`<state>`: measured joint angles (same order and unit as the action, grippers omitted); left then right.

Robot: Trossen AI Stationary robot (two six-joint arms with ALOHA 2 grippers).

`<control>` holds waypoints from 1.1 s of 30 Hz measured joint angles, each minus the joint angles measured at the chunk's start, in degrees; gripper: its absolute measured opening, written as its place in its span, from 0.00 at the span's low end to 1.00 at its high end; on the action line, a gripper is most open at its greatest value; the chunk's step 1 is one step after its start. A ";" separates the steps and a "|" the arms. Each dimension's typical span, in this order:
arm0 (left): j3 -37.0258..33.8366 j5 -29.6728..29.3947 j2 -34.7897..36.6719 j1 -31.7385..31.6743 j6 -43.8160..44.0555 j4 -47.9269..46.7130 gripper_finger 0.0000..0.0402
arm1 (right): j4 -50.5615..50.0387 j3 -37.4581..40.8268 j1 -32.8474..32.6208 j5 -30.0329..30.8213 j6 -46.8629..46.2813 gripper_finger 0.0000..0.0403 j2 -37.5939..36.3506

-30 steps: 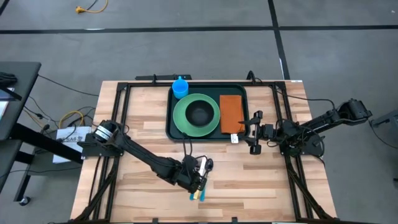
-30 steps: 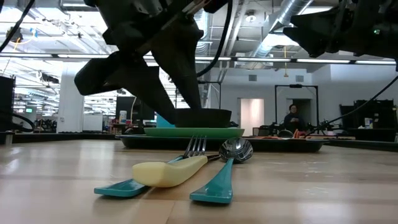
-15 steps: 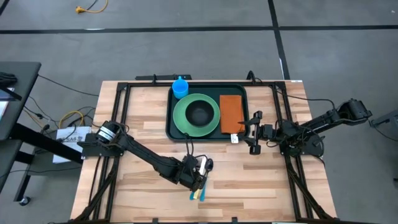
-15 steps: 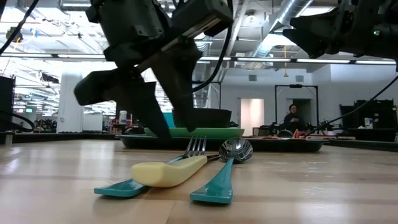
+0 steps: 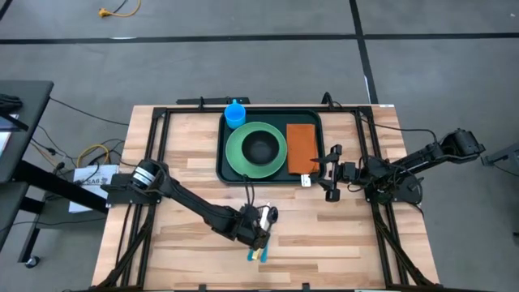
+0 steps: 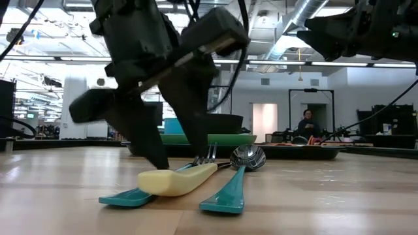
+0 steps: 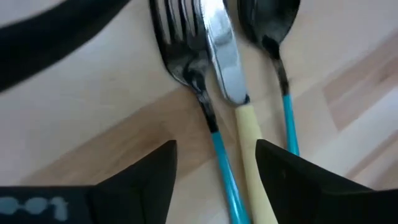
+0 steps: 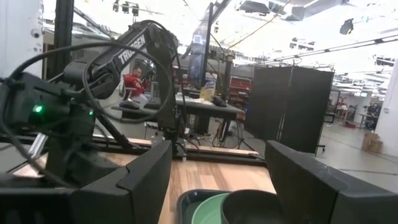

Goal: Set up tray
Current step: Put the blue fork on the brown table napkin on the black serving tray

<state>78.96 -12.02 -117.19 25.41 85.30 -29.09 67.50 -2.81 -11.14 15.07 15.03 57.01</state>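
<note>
The dark green tray (image 5: 220, 166) sits at the table's far middle. It carries a light-green plate (image 5: 242, 161) with a black bowl (image 5: 261, 148), a blue cup (image 5: 234, 113) and an orange napkin (image 5: 302, 148). Near the front edge lie a teal-handled fork (image 7: 186, 56), a cream-handled knife (image 7: 225, 56) and a teal-handled spoon (image 7: 268, 28), side by side on the wood. My left gripper (image 6: 179, 160) is open and low over them, its fingers on either side of the fork and knife handles. My right gripper (image 5: 328, 174) waits open and empty beside the tray's right rim.
Black frame rails run along the table's left, right and far sides. Bare wood lies between the tray and the cutlery (image 5: 259, 253). In the right wrist view the plate (image 8: 205, 211) and bowl (image 8: 249, 208) show just ahead. A person stands far back in the room (image 6: 307, 124).
My left gripper has come down toward the cutlery and tipped, so its open fingers now reach table level around the fork and knife handles. The cutlery has not moved. The right arm has kept still.
</note>
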 joint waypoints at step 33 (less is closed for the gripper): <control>0.13 4.42 -0.85 -2.57 -0.87 -1.02 0.42 | 0.03 0.00 0.00 -0.02 0.00 0.63 -0.02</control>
<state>79.09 -7.61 -118.04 22.84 84.42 -30.11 67.53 -2.81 -11.14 15.05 15.03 56.99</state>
